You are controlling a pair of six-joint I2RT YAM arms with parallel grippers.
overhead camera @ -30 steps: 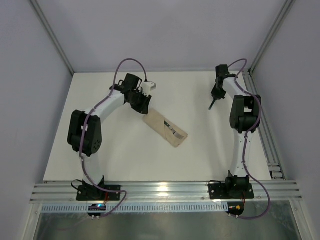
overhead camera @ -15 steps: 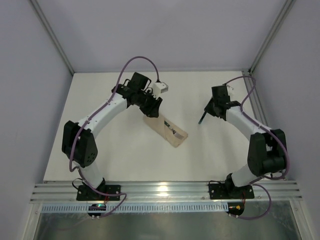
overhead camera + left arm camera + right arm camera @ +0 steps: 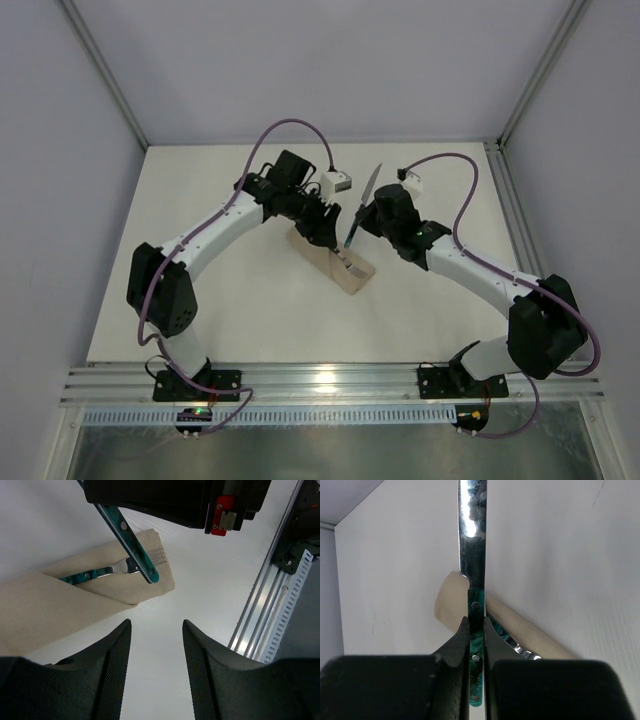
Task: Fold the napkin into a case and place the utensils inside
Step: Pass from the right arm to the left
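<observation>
The napkin lies folded as a narrow beige case (image 3: 338, 265) at mid-table. It also shows in the left wrist view (image 3: 55, 605) and the right wrist view (image 3: 451, 600). The fork (image 3: 107, 572) lies on the case, handle tucked under a fold, tines at the case's end; part of it shows in the right wrist view (image 3: 512, 642). My right gripper (image 3: 476, 626) is shut on the knife's teal handle (image 3: 476, 652). It holds the knife (image 3: 362, 205) in the air well above the case, blade pointing away. My left gripper (image 3: 155, 630) is open and empty, high over the table near the case.
An aluminium rail (image 3: 320, 380) runs along the near table edge and shows in the left wrist view (image 3: 267, 585). Another rail (image 3: 530, 260) runs down the right side. Enclosure walls stand left, right and behind.
My right arm has swung from the far right to mid-table, carrying the knife over the case. My left gripper has moved right and nearer along the case.
</observation>
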